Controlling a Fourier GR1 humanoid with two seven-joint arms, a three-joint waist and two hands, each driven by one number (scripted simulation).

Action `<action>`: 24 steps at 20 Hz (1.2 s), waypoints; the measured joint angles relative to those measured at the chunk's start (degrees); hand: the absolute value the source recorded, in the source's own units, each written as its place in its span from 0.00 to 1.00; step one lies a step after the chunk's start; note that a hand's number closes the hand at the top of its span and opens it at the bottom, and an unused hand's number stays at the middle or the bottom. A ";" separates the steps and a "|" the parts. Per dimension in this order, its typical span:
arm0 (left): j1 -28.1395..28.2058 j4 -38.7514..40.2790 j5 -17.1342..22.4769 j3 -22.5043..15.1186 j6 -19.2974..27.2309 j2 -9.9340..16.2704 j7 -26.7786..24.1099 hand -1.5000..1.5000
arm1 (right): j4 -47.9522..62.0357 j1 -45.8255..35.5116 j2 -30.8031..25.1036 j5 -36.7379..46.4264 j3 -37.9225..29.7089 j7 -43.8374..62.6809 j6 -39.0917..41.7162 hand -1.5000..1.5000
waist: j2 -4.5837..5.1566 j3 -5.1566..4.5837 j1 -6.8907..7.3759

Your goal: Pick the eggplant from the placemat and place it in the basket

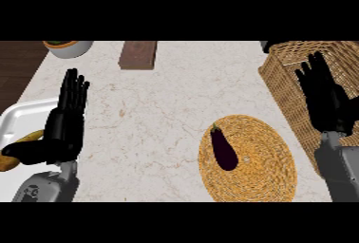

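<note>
A dark purple, almost black eggplant (223, 148) lies on a round woven straw placemat (263, 161) at the lower right of a pale marbled counter (161, 114). It is long and slim, with its narrow stem end pointing away from the robot and its rounder end nearer, and it sits on the left half of the mat. To the right of the mat, at the counter's right edge, stands a wicker basket (284, 71); what is inside it cannot be seen. The right hand (324, 97) hangs over the basket with its fingers straight and slightly spread, holding nothing. The left hand (64, 124) is at the left of the counter, fingers straight and close together, pointing away, also holding nothing. Beside it a white tray (17, 118) holds a brownish item, partly hidden. At the far edge are a grey bowl (69, 48) and a brown block (139, 54).
</note>
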 measured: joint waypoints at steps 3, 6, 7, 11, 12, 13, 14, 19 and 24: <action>1.31 -0.31 0.13 0.15 -0.62 0.49 0.22 0.50 | -4.13 -0.05 -1.20 7.60 5.93 -0.02 -2.08 1.00 | 0.76 -0.35 -0.22; 2.24 0.10 0.02 -0.57 -1.18 0.65 0.67 0.50 | -6.85 -1.41 -5.42 18.92 13.92 -0.32 -2.47 1.00 | 0.79 -0.86 0.16; 2.40 0.30 0.27 -1.02 -1.72 0.59 1.03 0.50 | -7.25 -2.07 -7.05 22.32 17.37 -0.62 -0.83 1.00 | 0.96 -1.11 1.00; 3.15 0.97 0.96 -2.72 -3.25 0.01 1.92 0.50 | -6.57 -2.07 -7.40 36.91 31.34 -0.03 -0.66 0.00 | 1.47 -1.19 2.22; 3.31 1.07 1.11 -2.87 -3.56 0.03 2.07 0.50 | -5.81 -1.96 -6.41 40.88 34.12 0.95 -2.32 0.00 | 1.50 -1.14 2.23; 3.67 1.14 1.40 -2.87 -3.81 0.09 2.29 0.50 | -5.06 -1.57 -5.36 44.85 36.46 2.03 -4.50 0.00 | 1.44 -1.08 2.05; 3.80 1.27 1.46 -2.82 -3.91 0.16 2.35 0.50 | -4.09 -1.56 -4.06 48.80 38.40 3.55 -6.78 0.00 | 1.42 -1.04 1.86; 5.23 1.81 1.69 -2.85 -3.83 -0.06 2.48 0.50 | 1.28 -3.04 -1.57 67.66 42.84 14.52 -14.33 0.00 | 0.53 -1.16 -0.08; 6.26 2.09 1.75 -2.04 -3.39 0.27 2.48 0.50 | 4.76 -6.57 -0.63 83.23 44.18 28.73 -11.37 0.00 | -0.62 -1.47 -1.88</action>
